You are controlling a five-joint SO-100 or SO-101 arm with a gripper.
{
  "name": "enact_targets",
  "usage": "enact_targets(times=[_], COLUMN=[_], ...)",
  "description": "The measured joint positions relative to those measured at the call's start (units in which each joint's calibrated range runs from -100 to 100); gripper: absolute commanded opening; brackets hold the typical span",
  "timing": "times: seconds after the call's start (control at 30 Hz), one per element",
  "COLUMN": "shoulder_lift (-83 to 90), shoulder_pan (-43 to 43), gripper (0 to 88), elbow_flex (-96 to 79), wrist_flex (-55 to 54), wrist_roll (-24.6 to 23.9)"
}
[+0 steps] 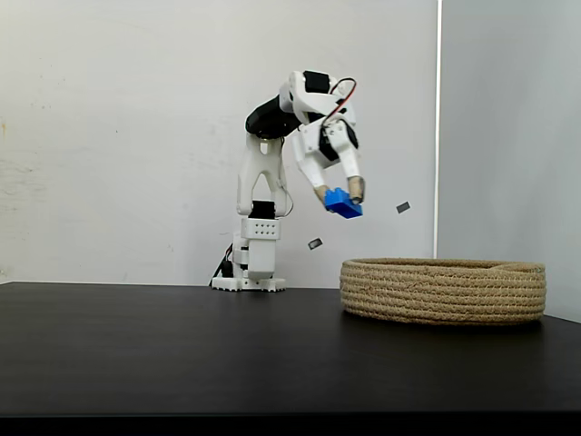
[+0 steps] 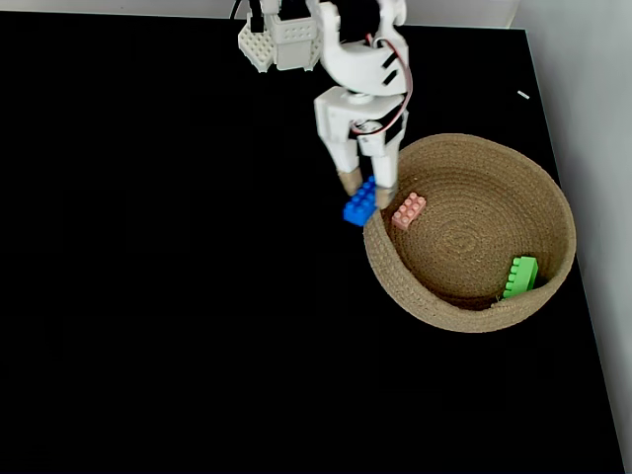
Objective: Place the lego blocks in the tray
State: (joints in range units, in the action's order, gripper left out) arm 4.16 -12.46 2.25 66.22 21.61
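Blue brick (image 1: pixel 343 203) is clamped between the gripper (image 1: pixel 338 194) fingers, held in the air above the tray (image 1: pixel 443 291) rim. Pink brick (image 2: pixel 408 210) and green brick (image 2: pixel 519 276) lie inside the tray.

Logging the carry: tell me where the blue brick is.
The blue brick is held in the tool, in the air left of the basket in that fixed view, near its rim.

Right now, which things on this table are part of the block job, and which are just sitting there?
Part of the job:
- blue block, held in the hand
- pink block, in the basket
- green block, in the basket
- rope basket

Just there:
- black table
- white wall
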Motion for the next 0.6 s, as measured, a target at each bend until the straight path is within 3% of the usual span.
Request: enact_targets(times=[0.1,0.2,0.27,0.5,0.53,0.6], shoulder_lift=[3.48,4.75,5.43,10.77,12.89,18.32], shoulder_pan=[-5.70,-8.55,-9.04,-6.43,-5.46,-2.93], gripper=[0.8,28.7,35.4,33.3,29.8,13.7], elbow_flex=[-6.36,-9.10,-10.08,-13.35,-15.20,-20.06], wrist_flex=[-2.60,-3.65,-3.98,-3.25,-3.00,-2.76], wrist_roll=[0.54,0.73,0.98,2.25,2.88,4.64])
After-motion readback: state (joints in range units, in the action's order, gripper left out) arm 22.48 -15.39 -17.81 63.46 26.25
